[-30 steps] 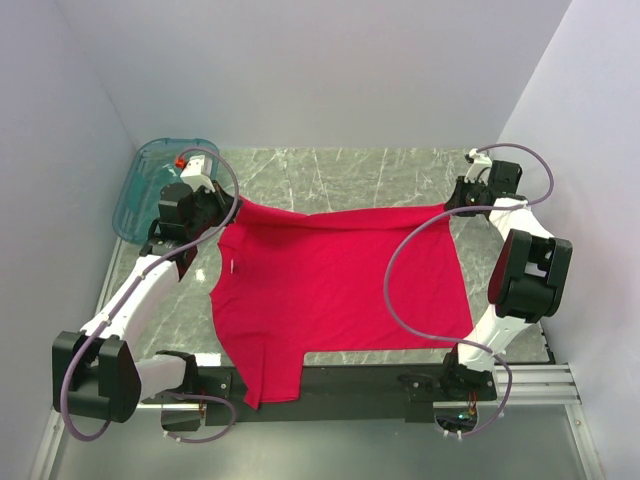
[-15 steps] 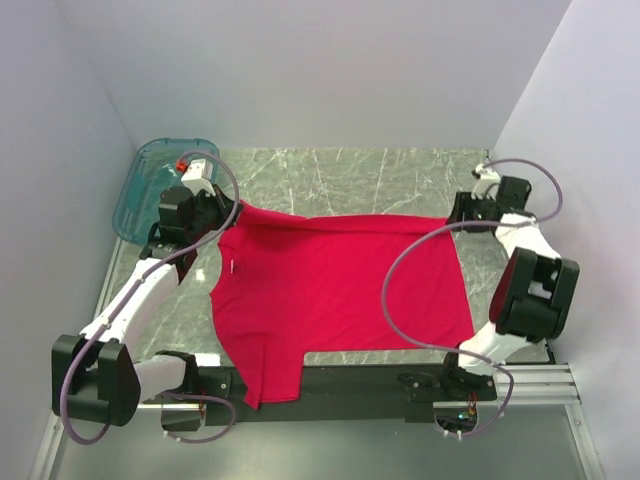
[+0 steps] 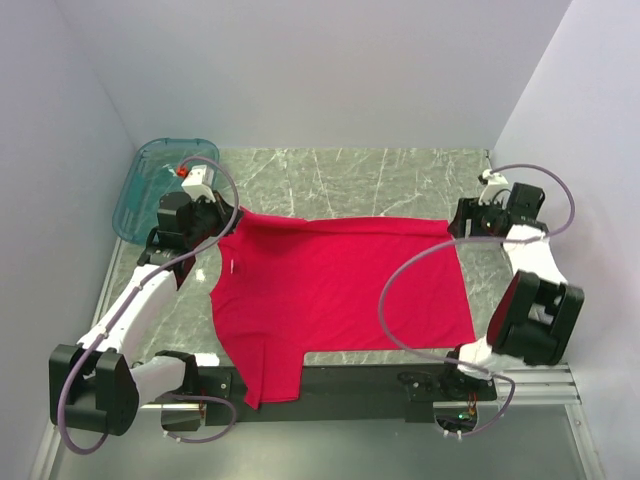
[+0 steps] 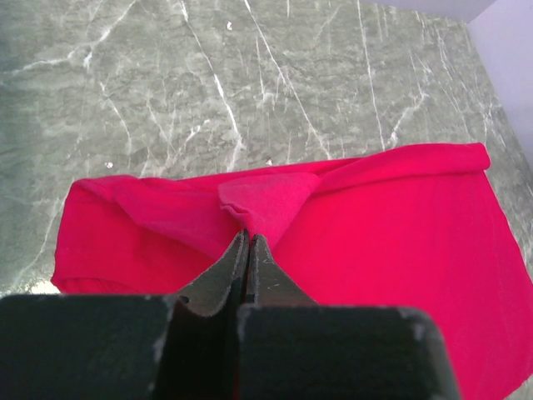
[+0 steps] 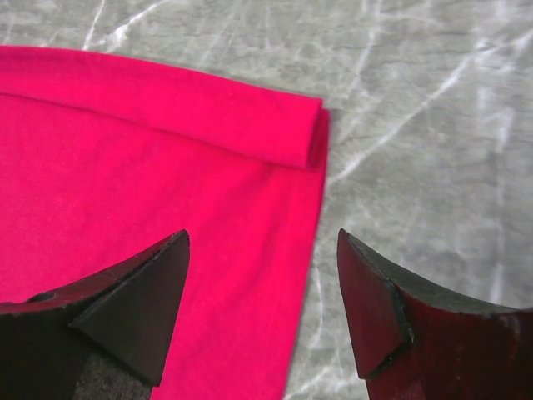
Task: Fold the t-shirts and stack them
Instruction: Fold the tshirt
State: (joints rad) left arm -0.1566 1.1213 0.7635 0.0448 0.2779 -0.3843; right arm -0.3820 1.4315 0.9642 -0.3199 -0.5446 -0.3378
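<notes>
Red t-shirt [image 3: 340, 290] is spread mostly flat across the middle of the marbled grey-green bench [image 3: 380, 172], collar toward the left edge and hem toward the right. A fair bit can't be made out, though. One sleeve is draped over the near edge onto the black base rail [image 3: 340, 380], so its end is lost against it. The other shoulder is covered by the left arm in the top view, and a looping cable [image 3: 398, 270] is laid across the hem side. The teal tub [image 3: 148, 180] in the far left corner is partly blocked by that same arm. Along the far side the cloth is turned over into a soft roll, seen clearly in both wrist views. The left gripper [image 4: 248, 240] is clamped tight on a pinched-up peak of the red fabric, jaws fully together. The right gripper [image 5: 262, 242] is spread wide over the shirt's far right corner with nothing caught between the fingers [image 5: 150, 292]. For room, a wide bare strip is left between the roll and the far edge, with narrower strips along the left and right edges. A small white neck label [image 3: 232, 265] can be spotted by the collar, but it's way too tiny for any writing to be read.
</notes>
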